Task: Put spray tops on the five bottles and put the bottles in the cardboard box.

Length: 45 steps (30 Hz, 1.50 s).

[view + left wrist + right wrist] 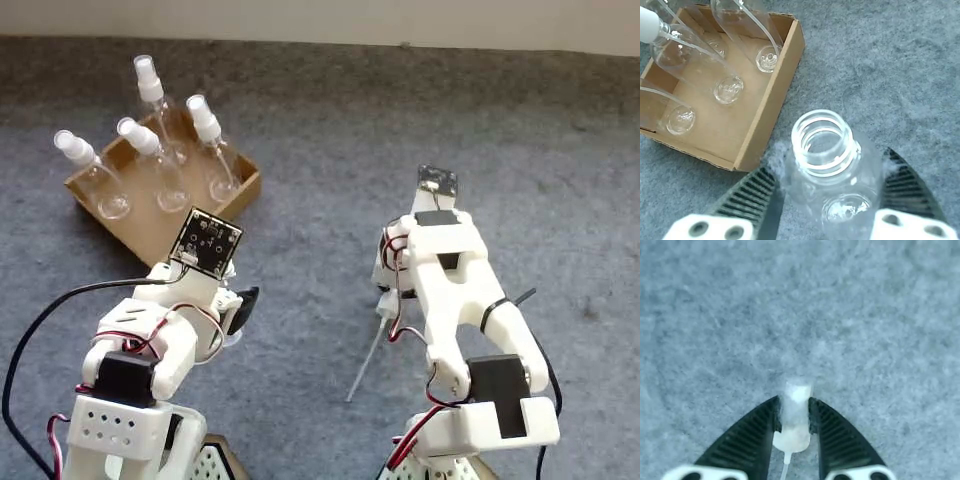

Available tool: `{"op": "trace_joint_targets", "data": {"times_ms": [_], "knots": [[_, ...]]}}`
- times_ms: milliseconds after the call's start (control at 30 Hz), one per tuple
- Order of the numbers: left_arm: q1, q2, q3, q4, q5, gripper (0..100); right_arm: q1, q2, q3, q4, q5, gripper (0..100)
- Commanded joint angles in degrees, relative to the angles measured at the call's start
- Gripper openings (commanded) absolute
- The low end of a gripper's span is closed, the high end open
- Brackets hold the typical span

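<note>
The cardboard box point(105, 222) sits at the far left and holds several clear bottles point(156, 165) standing upright, each with a white spray top. My left gripper point(827, 195) is shut on one more clear bottle point(826, 145), whose threaded neck is bare; it stands upright just outside the box wall point(772, 105). In the high view the left gripper point(240, 312) sits near the box's front corner. My right gripper point(793, 402) is shut on a white spray top point(796, 392). Its thin dip tube point(365, 365) slants toward the near left beside the right arm, close to the grey mat.
A grey carpet-like mat point(520, 150) covers the whole table. The two arms stand side by side at the near edge, with a gap of mat between them. Black and red cables point(40, 320) trail from the left arm.
</note>
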Motion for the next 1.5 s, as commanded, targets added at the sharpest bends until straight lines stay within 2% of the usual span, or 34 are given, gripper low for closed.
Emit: {"op": "trace_joint_targets", "data": {"times_ms": [0, 767, 967, 1200, 1467], "knots": [[-0.3, -0.7, -0.3, 0.2, -0.5, 20, 1.1, 0.2, -1.7, -2.3, 1.8, 2.9], [-0.3, -0.7, -0.2, 0.1, -0.5, 20, 0.8, -0.2, -2.1, -2.2, 2.2, 2.9], [-0.3, -0.7, -0.2, 0.1, -0.5, 20, 0.9, -0.3, -2.1, -2.0, 2.2, 11.8], [-0.3, -0.7, -0.2, 0.1, -0.5, 20, 1.0, -0.3, -2.9, -1.8, 2.2, 12.4], [-0.3, -0.7, -0.2, 0.2, -0.5, 20, 1.0, -0.3, -14.6, 11.2, 2.2, 12.5]]}}
